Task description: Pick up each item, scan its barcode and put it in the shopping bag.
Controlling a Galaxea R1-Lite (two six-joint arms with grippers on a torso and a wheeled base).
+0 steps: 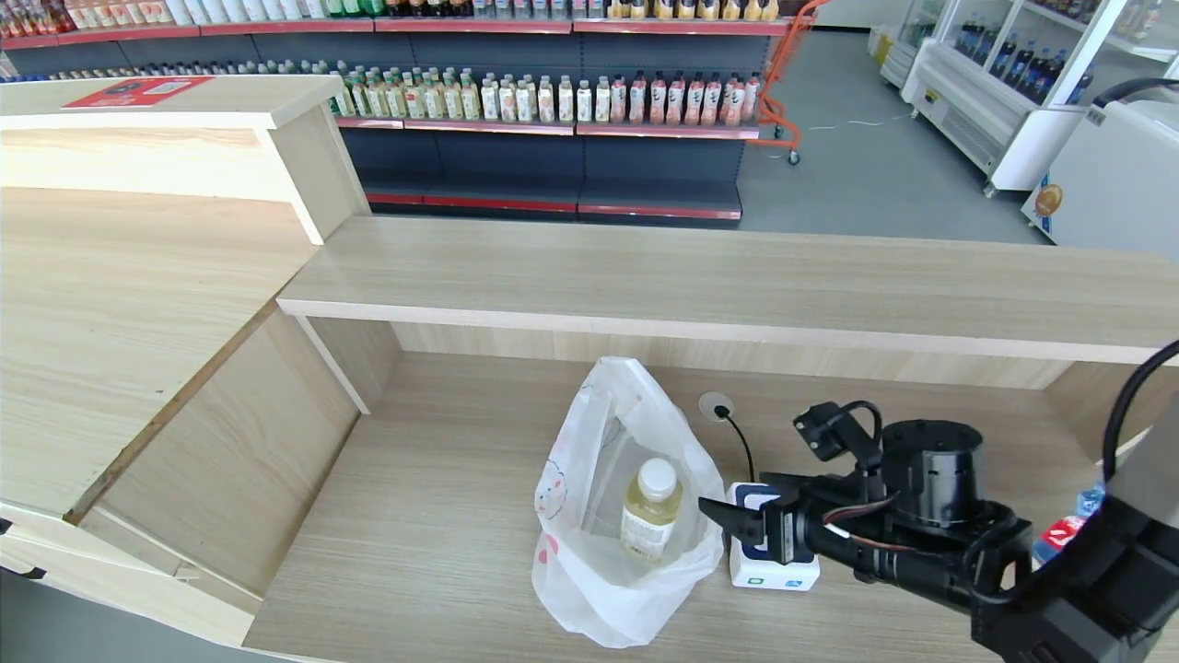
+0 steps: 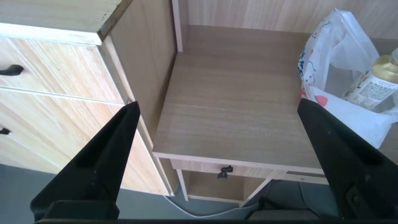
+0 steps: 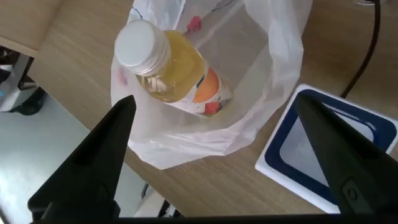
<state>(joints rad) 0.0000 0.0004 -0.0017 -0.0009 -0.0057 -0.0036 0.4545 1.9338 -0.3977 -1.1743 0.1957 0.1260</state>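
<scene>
A white translucent shopping bag (image 1: 599, 571) stands open on the lower wooden desk. Inside it a bottle (image 1: 651, 509) of pale yellow drink with a white cap stands upright. My right gripper (image 1: 737, 505) hangs open just right of the bag's rim, over the white and blue scanner (image 1: 772, 562). In the right wrist view the bottle (image 3: 168, 68) and bag (image 3: 273, 93) lie below the open right gripper (image 3: 216, 102), with the scanner (image 3: 329, 155) beside them. My left gripper (image 2: 217, 109) is open and holds nothing, off the desk's near left corner, with the bag (image 2: 329, 68) farther off.
A black cable (image 1: 741, 442) runs from a round desk port (image 1: 716, 405) to the scanner. A raised counter ledge (image 1: 737, 276) walls the back and a side panel (image 1: 239, 460) the left. A red and blue labelled item (image 1: 1059, 536) peeks out behind my right arm.
</scene>
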